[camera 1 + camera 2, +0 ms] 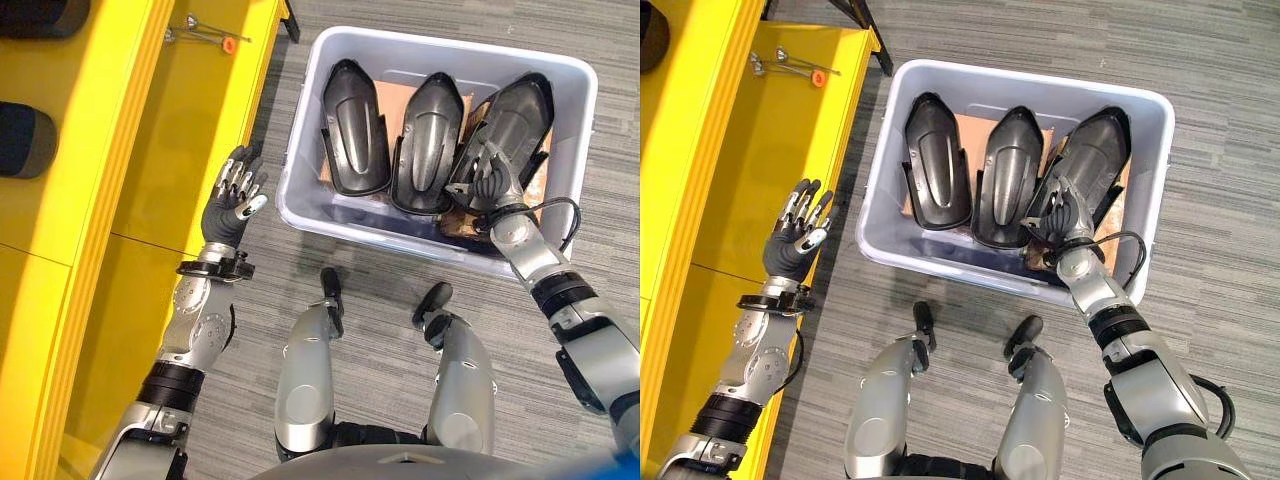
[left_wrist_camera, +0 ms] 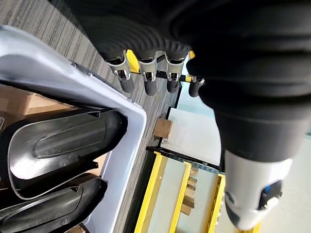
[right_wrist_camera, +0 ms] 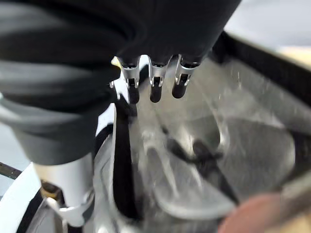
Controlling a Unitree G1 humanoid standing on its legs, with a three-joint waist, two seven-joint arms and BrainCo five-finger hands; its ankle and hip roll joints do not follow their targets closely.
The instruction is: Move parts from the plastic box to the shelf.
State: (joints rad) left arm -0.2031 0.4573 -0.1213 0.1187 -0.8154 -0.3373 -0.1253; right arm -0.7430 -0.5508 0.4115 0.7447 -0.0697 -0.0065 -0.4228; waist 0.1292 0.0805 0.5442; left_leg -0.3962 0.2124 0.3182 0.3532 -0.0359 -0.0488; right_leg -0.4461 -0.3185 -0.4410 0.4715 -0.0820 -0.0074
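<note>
Three black parts (image 1: 430,140) lie in the plastic box (image 1: 310,120); two visibly on the yellow shelf (image 1: 150,130). Right robot hand (image 1: 1068,215) rests on the rightmost part, grip unclear. Left robot hand (image 1: 235,205) open, empty.

Grey striped carpet (image 1: 400,330) covers the floor across the scene, its fine bands running side to side. Flat pieces of brown cardboard (image 1: 395,95) lie as a lining beneath the load, showing at the far side and again at the right edge. Thin metal rods with a small orange cap (image 1: 229,44) lie together on a yellow surface at the far left. In the left wrist view, a small cardboard box (image 2: 162,128) sits on the floor beside a pale mat (image 2: 194,138), with more yellow racking (image 2: 180,194) beyond it holding small brown blocks.
</note>
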